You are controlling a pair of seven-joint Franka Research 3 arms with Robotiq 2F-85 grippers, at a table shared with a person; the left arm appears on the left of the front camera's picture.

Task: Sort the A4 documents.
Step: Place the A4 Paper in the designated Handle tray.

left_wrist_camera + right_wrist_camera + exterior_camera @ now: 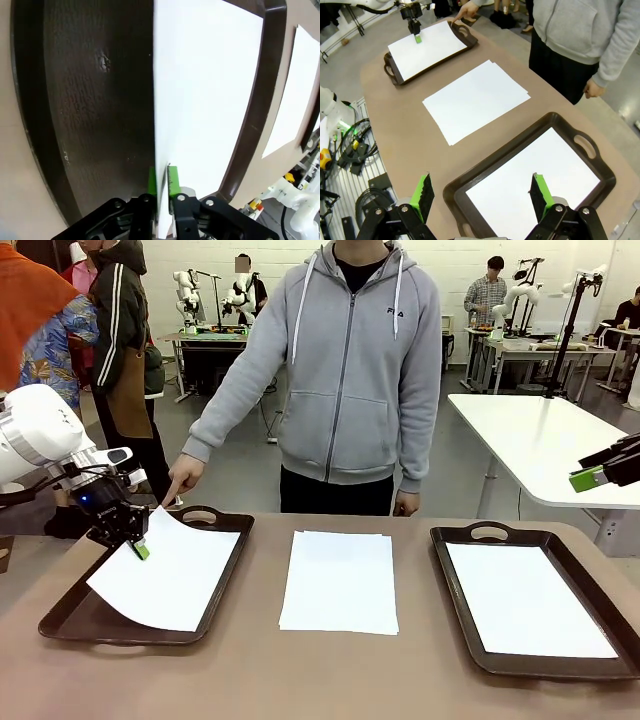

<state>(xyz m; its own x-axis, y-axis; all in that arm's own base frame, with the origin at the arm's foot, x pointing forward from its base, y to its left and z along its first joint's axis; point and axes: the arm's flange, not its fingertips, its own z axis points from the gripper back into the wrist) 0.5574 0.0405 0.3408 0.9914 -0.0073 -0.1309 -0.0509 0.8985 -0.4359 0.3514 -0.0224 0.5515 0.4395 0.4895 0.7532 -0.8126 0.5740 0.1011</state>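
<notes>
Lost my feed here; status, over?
Left gripper at sheet edge over left tray, grip unclear. Right gripper open, empty. Person's hand at that tray's rim.

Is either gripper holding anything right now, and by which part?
The left gripper has a raised edge of the sheet between its pads over the left tray; whether they clamp it cannot be told. The right gripper is open, holding nothing.
</notes>
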